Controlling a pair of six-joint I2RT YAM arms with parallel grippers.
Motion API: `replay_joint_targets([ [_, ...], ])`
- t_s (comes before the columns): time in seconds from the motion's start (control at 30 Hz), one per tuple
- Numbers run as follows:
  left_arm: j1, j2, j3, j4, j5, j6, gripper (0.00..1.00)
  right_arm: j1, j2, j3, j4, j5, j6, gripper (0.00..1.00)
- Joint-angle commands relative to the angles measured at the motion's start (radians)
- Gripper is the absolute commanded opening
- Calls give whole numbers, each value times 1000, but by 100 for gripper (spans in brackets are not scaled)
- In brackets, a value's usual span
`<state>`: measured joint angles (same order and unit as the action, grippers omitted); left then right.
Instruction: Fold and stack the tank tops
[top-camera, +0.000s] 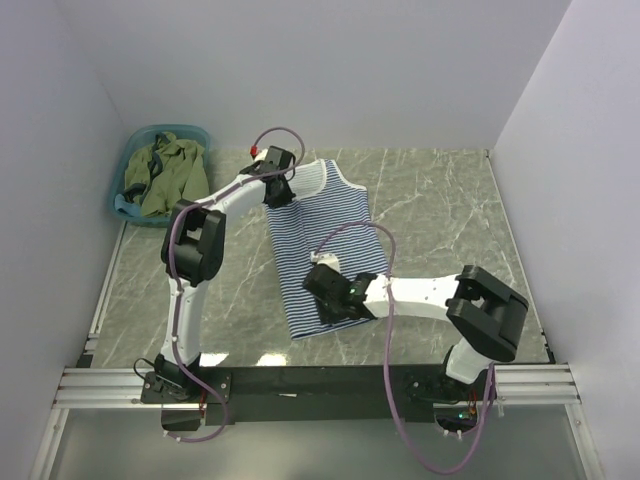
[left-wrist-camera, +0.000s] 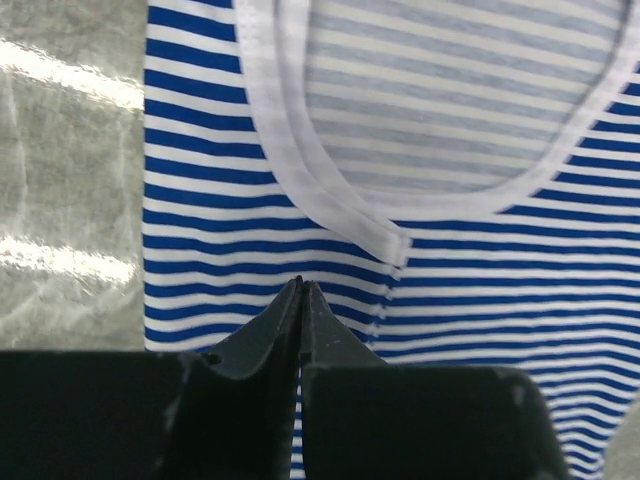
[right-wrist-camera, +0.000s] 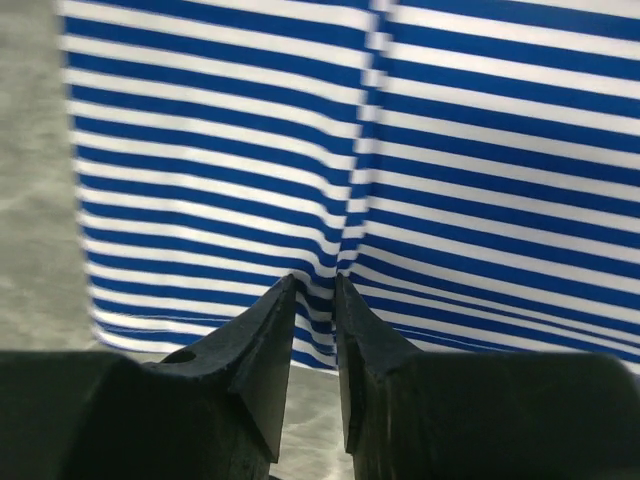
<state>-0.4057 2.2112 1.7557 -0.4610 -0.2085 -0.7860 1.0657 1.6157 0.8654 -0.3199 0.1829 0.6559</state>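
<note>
A navy-and-white striped top (top-camera: 320, 240) lies spread flat on a grey marble worktop (top-camera: 440, 220), seen from above, its neck at the far end and its hem at the near end, the whole garment angled slightly to the left. The left tool (top-camera: 280, 197) reaches to the far left shoulder of the striped top. In the left wrist view its two dark fingers are pressed together with barely a line between them, and the left tool (left-wrist-camera: 302, 290) has its tips down on the striped cloth just short of the white neck trim (left-wrist-camera: 300, 170) and close to the garment's left edge, with bare worktop beyond. Whether any cloth is caught between those tips cannot be told. The right tool (top-camera: 325, 305) sits over the near end of the top, just inside the hem. In the right wrist view the right tool (right-wrist-camera: 315, 282) is open to a narrow gap, and a raised crease (right-wrist-camera: 365, 150) in the cloth runs down the stripes straight into that gap, but it does not yet have a pinch of the fabric. The hem lies just beside the fingers. At the far left corner of the worktop, well apart from both tools, a teal basin (top-camera: 172, 129) holds a crumpled olive top (top-camera: 168, 175).
</note>
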Motion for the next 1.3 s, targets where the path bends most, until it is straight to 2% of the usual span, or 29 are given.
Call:
replay_joint_targets([
  [0.0, 15, 28, 20, 10, 3, 24, 9, 45, 52, 50, -22, -3, 4, 29],
  [0.2, 33, 44, 91, -16, 30, 68, 13, 132, 153, 148, 36, -126, 30, 27],
  [0.33, 76, 7, 169, -36, 89, 97, 28, 139, 226, 268, 96, -227, 60, 27],
  [0.4, 99, -18, 223, -51, 130, 109, 34, 137, 259, 345, 104, -240, 76, 34],
  [0.43, 105, -28, 240, -54, 144, 117, 41, 135, 265, 365, 102, -232, 88, 37],
  [0.47, 114, -51, 252, -59, 156, 123, 44, 134, 263, 385, 107, -214, 93, 43],
  [0.57, 119, -110, 268, -57, 181, 133, 52, 119, 192, 338, 136, -165, 106, 51],
  [0.67, 119, -174, 211, -33, 221, 125, 54, 51, 41, 208, 165, -129, 125, 52],
  [0.77, 113, -255, 90, 21, 267, 94, 49, -105, -144, 63, 182, -128, 136, 52],
  [0.8, 108, -275, 55, 36, 279, 81, 46, -204, -178, 40, 179, -140, 122, 52],
  [0.9, 70, -353, -77, 74, 291, 71, 42, -394, -237, 32, 130, -123, 61, 51],
  [1.0, -4, -427, -206, 96, 277, 79, 39, -507, -202, 89, 104, -118, 12, 51],
  [1.13, -149, -517, -369, 120, 271, 83, 33, -706, -36, 209, 116, -201, -19, 48],
  [1.27, -246, -582, -549, 163, 284, 56, 30, -786, 140, 357, 102, -270, -35, 47],
])
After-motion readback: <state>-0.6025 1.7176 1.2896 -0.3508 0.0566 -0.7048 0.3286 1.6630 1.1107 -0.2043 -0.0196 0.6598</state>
